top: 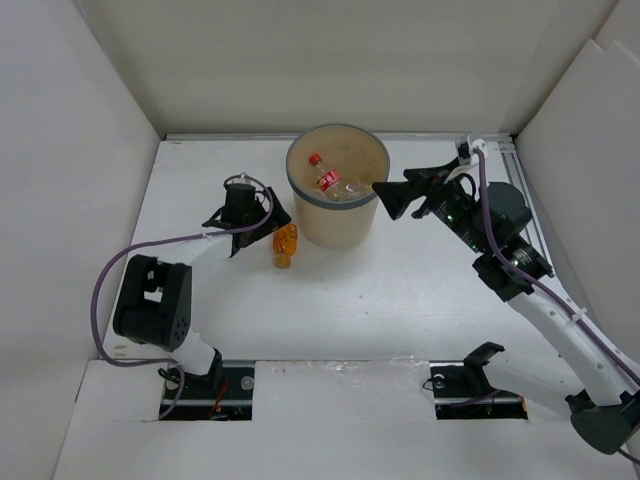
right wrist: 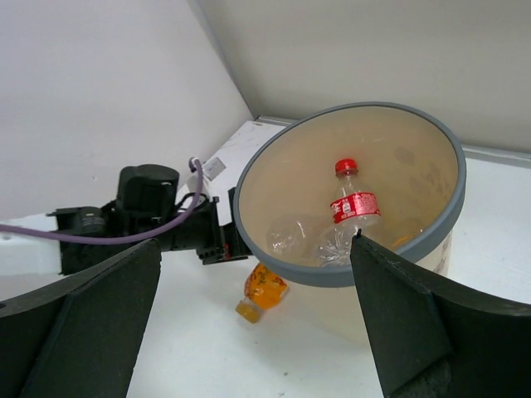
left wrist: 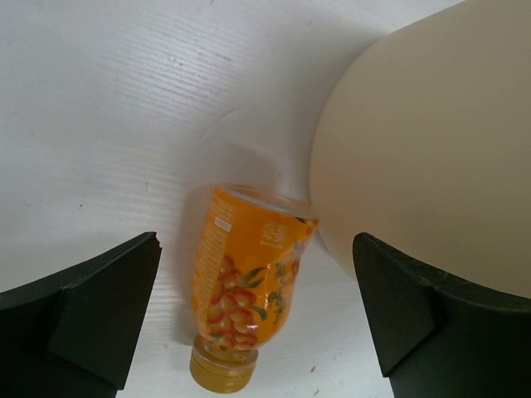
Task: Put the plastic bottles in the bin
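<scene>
Top view gives the layout: the bin point(top: 335, 228) sits toward the far middle of the surface point(top: 400, 300), and the orange bottle point(top: 285, 244) lies on its side just left of it, cap toward the near edge. The left claw point(top: 255, 232) is right by that bottle and the right claw point(top: 388, 200) is at the bin's right rim. From up there you can't really judge how far apart either one's fingers are.

The wrist cams sort that out. The left wrist shot has the claw wide open, one finger on each side of the orange bottle and not touching it, so nothing is gripped. You also see the bottle's fruit label and that it's lying just beside the tan bin wall, but whether they touch I can't tell.

The right wrist shot looks down into the bin with that claw spread wide and empty. It shows the contents best: a red-capped bottle point(right wrist: 353, 203) with a red label, plus at least one crumpled clear bottle point(right wrist: 290, 236) next to it. It's hard to count more than that.
</scene>
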Controlling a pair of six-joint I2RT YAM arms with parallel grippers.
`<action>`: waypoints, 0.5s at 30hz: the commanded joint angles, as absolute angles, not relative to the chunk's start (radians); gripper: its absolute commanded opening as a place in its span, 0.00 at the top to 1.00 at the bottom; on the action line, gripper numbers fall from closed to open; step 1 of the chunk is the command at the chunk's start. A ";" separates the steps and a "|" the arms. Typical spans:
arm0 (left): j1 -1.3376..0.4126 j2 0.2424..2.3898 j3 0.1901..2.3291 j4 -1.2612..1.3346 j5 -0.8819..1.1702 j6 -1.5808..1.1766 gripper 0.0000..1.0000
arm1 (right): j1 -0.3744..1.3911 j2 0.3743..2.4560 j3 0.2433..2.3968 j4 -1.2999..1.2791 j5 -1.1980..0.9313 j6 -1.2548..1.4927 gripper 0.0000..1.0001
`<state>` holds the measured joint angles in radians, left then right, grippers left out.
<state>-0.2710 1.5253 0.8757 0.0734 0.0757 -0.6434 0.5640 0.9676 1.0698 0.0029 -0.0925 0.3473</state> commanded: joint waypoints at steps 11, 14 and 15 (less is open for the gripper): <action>-0.268 1.621 0.815 0.163 0.095 -0.621 0.22 | 0.571 0.916 1.057 -0.015 -0.124 0.353 0.01; -0.268 1.643 0.804 0.152 0.071 -0.640 0.38 | 0.571 0.916 1.048 -0.015 -0.124 0.353 0.01; -0.268 1.643 0.804 0.152 0.071 -0.640 0.43 | 0.571 0.916 1.048 -0.015 -0.124 0.353 0.01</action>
<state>-0.2714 1.6318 0.8242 0.1398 0.0906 -0.6369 0.5640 0.9298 1.0477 -0.0307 -0.1127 0.3473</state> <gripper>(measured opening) 0.593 0.993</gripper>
